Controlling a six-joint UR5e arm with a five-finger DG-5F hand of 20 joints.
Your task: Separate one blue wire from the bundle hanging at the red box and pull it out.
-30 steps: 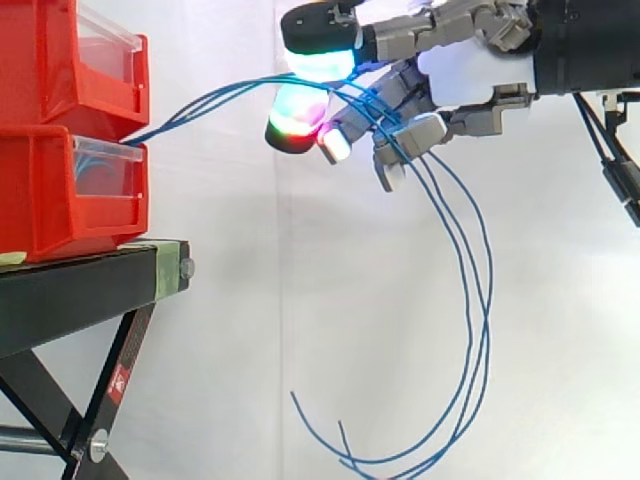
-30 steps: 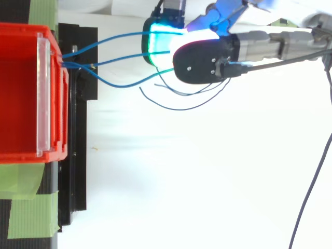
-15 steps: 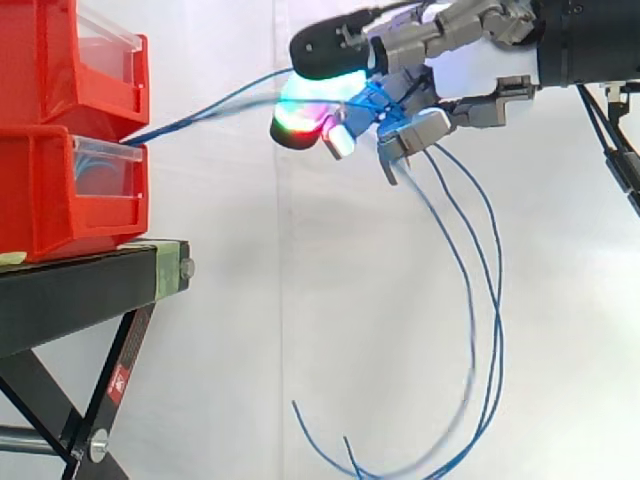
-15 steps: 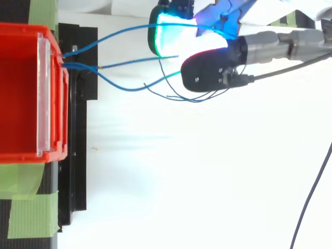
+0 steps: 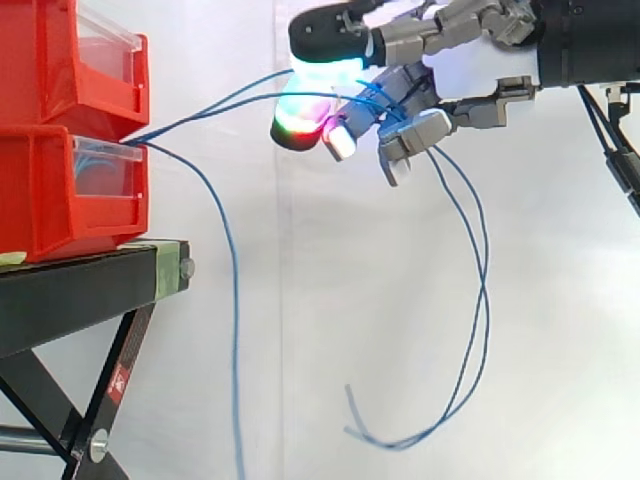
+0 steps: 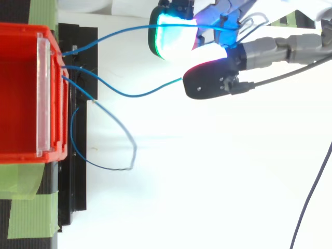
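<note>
Blue wires (image 6: pixel 132 96), seemingly within curled hand (image 5: pixel 470 72)

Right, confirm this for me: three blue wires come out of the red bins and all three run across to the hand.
Not all three. Two blue wires run across to the hand, whose fingers curl round them. The third wire hangs down from the lower red bin, beside the black stand. The side view shows this.
</note>
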